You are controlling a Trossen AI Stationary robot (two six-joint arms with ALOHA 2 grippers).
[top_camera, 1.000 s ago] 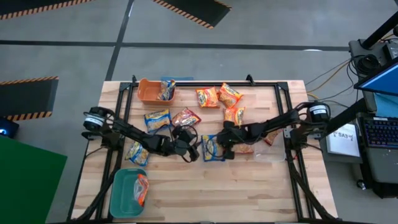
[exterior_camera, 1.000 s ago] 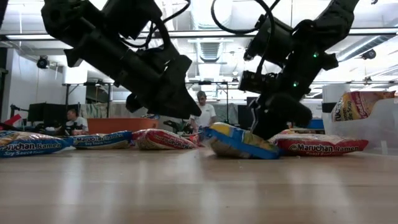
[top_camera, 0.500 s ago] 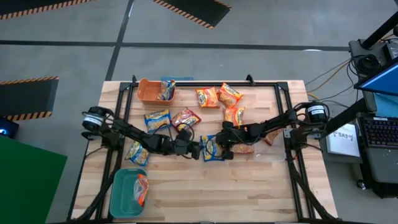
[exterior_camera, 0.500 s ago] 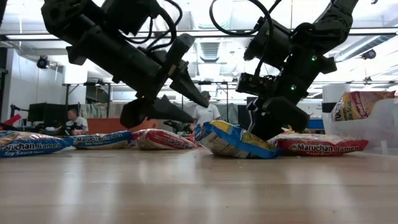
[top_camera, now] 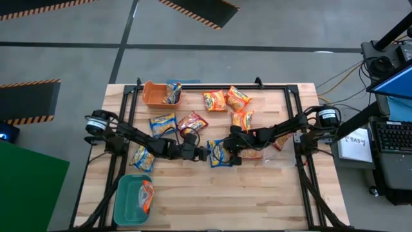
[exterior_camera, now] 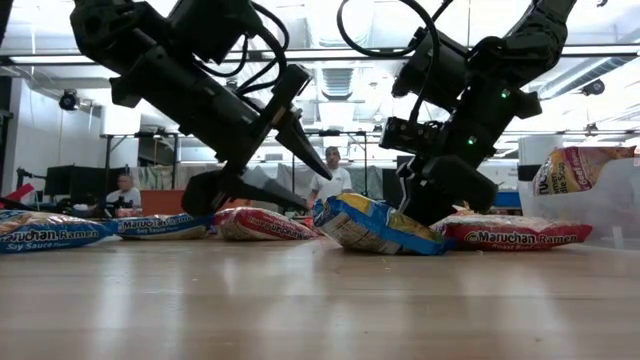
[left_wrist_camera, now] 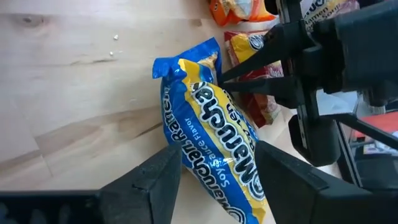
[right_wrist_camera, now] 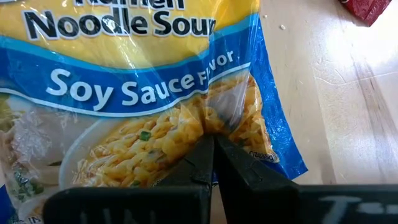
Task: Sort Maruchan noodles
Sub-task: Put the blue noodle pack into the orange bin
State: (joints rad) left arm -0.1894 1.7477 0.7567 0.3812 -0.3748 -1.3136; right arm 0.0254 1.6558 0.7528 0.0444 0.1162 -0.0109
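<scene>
Having closed in, left end effector (top_camera: 202, 154) straddling blue packet (top_camera: 219, 153).

1. This is a robotics lab or workshop, not a home: a light wooden tabletop (top_camera: 257, 193) sits in a black metal frame on a bare grey concrete floor (top_camera: 71, 64).
2. Black-and-orange hazard-striped floor mats (top_camera: 29, 100) lie around the table.
3. A blue-lit computer monitor (top_camera: 394, 87) and a dark keyboard (top_camera: 394, 136) stand beside it, with cables.
4. The low view shows an open hall with ceiling strip lights (exterior_camera: 340, 62) and seated and standing people (exterior_camera: 331, 180) at desks.
</scene>
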